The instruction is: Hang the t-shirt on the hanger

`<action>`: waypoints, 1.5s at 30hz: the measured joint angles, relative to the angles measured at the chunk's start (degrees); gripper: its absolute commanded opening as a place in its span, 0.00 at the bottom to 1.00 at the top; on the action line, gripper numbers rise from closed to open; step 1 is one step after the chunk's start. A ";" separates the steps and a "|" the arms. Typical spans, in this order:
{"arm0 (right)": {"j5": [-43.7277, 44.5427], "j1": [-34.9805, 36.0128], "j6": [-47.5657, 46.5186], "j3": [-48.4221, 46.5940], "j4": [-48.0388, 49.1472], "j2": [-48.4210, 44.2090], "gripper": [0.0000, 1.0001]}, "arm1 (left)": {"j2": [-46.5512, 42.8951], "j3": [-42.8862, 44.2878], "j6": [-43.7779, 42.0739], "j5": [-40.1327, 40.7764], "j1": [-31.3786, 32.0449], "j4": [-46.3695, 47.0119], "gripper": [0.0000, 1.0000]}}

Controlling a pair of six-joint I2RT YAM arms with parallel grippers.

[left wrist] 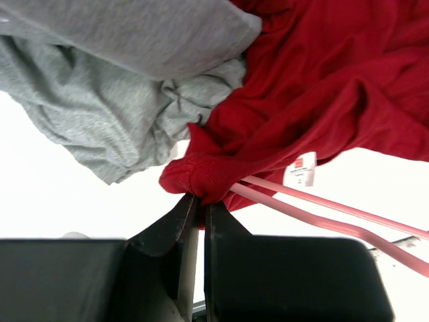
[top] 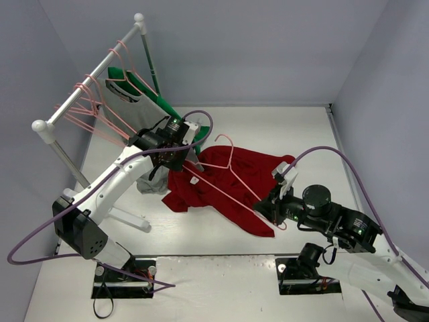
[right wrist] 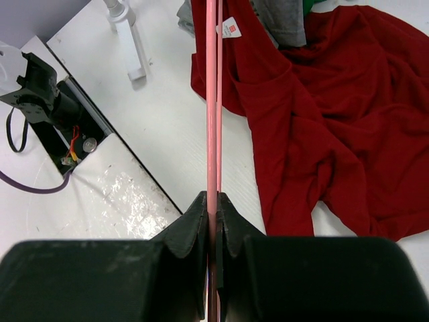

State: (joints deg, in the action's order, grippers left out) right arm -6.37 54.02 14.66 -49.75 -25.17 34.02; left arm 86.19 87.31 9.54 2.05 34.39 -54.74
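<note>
The dark red t-shirt [top: 231,184] lies rumpled on the white table [top: 301,134], around the middle of the overhead view. The left claw [left wrist: 199,204] is clenched on a bunched fold at the shirt's edge, close to a small white label [left wrist: 301,168]. Crumpled grey t-shirt [left wrist: 114,121] fills the upper left of that wrist view, touching the red cloth.

The pink hanger [top: 234,176] rests slantwise across the shirt, its hook toward the top of the frame and its lower corner toward the bottom right. There the right claw [right wrist: 213,206] is pinched tight on the wire, which runs straight up the middle of its own view.

At upper left stands a white rack [top: 94,70] with spare pink hangers [top: 94,114] and a green garment [top: 144,86] hung on it.
</note>
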 measured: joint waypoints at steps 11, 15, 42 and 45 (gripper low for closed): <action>-0.96 0.00 -0.86 -0.05 0.43 1.04 0.00 | 0.01 2.92 -0.78 0.76 1.64 -1.15 0.00; -2.14 0.00 -1.08 -0.05 1.82 2.30 0.00 | -0.05 5.96 -1.73 0.81 3.45 -1.38 0.00; -8.40 0.00 -4.00 -12.30 6.60 1.56 0.00 | -9.56 29.38 -8.10 5.06 13.16 -4.73 0.00; -11.33 0.00 -4.03 -10.95 6.94 2.33 0.00 | -10.81 27.29 -8.16 7.05 13.09 -5.92 0.00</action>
State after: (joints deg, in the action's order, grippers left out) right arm -17.69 54.02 10.63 -60.70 -18.24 36.35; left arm 75.38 114.60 1.38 9.09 47.48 -60.66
